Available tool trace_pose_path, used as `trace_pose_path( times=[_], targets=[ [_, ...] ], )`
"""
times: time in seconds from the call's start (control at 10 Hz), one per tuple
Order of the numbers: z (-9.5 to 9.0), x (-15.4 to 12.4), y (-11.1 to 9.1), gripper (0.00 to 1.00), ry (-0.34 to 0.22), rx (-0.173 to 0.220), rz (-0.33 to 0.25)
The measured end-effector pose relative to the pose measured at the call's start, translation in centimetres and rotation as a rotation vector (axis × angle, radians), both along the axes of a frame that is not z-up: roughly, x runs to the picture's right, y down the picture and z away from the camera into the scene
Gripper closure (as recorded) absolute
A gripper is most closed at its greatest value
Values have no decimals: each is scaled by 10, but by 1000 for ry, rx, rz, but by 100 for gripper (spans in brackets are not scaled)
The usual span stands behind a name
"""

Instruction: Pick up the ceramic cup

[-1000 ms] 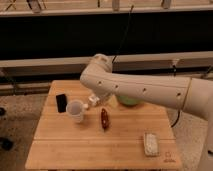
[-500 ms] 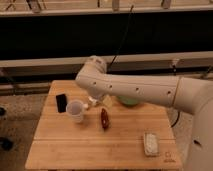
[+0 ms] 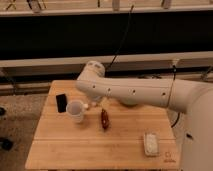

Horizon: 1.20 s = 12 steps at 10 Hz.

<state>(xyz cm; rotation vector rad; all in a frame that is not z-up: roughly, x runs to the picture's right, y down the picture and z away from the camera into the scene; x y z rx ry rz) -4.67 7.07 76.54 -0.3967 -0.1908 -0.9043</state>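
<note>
The ceramic cup (image 3: 75,110) is small and white with a wide round rim, standing upright on the left half of the wooden table (image 3: 75,145). My gripper (image 3: 91,105) is at the end of the white arm, just right of the cup's rim and close to it. The arm reaches in from the right and covers the table's back middle.
A black rectangular object (image 3: 61,103) lies left of the cup. A reddish-brown item (image 3: 104,119) lies right of the cup. A white packet (image 3: 150,143) sits at the front right. A green bowl (image 3: 127,102) is mostly hidden behind the arm. Dark shelving runs behind the table.
The arm has shifted a little left and down, bringing the gripper closer to the cup's rim. The cup and other objects have not moved.
</note>
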Motion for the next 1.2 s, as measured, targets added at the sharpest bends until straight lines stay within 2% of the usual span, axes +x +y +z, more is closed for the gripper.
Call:
trace_pose_path(
  times=[0.2,0.5,1.2],
  targets=[
    [6,1,6,20,-25,-7,-12],
    [13,-23,15,20,-72,-15,-50],
    [18,-35,34,20,-144,-19,-117]
  ],
)
